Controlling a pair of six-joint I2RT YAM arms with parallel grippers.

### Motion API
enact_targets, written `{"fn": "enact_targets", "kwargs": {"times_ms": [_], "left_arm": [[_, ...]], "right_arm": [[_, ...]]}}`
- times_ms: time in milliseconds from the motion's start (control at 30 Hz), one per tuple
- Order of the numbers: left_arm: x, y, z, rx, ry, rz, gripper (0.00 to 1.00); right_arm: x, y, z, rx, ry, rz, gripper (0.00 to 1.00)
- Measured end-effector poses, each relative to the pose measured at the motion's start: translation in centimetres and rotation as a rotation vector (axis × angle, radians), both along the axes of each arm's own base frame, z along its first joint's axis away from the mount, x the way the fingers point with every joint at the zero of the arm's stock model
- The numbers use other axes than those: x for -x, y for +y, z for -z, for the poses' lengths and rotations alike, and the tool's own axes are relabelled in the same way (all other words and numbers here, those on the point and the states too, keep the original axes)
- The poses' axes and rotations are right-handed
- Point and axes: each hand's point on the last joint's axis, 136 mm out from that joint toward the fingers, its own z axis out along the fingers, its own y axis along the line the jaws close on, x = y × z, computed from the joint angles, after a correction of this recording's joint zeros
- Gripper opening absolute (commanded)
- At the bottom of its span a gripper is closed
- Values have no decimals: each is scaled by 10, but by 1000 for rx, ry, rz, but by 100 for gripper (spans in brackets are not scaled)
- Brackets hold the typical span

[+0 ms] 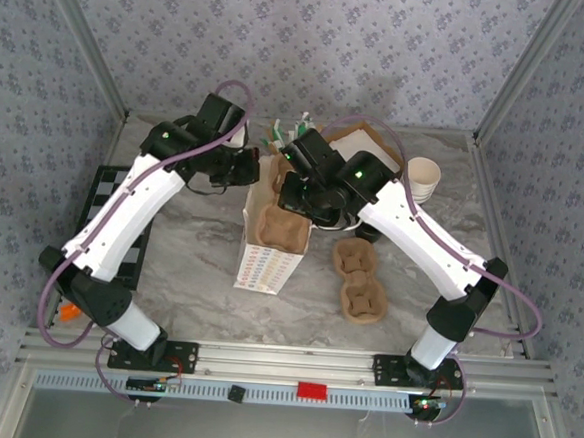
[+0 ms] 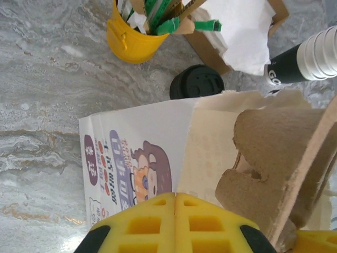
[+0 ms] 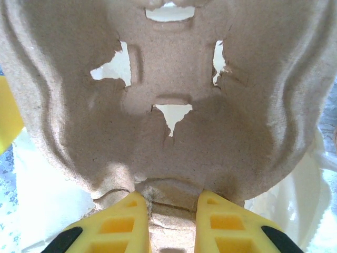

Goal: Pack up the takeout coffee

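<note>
The cup carrier (image 1: 279, 228) sits at the paper bag (image 1: 269, 258) mouth.
The left gripper (image 2: 175, 203) pinches the bag's rim, apparently to keep it open; the right gripper (image 3: 171, 197), clamped on the carrier's edge, steadies it there.

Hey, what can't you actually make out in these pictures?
Paper bag interior: top view, the cup carrier and right arm cover it.
What lies below the carrier: right wrist view, its pulp blocks it.
Black cup lettering past "GO": left wrist view, turned away around the cup's side.
</note>
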Motion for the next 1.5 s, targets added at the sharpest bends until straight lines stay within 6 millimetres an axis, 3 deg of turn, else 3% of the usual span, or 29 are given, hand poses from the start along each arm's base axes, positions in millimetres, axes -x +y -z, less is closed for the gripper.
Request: {"fn": "enact_targets", "kwargs": {"times_ms": [500, 967, 1300, 1400, 1500], "left_arm": [[-3, -4, -6, 32, -37, -78, 0], [6, -8, 0, 29, -37, -78, 0], [10, 3, 5, 23, -29, -129, 0], [10, 6, 7, 14, -23, -134, 7], [10, 11, 11, -4, -12, -139, 23]], "right_arm": [[10, 9, -7, -29, 13, -38, 20], [5, -1, -3, 22, -2, -27, 20], [12, -9, -7, 85, -31, -72, 20], [15, -11, -4, 106, -28, -81, 20], [17, -12, -4, 114, -28, -92, 20]]}}
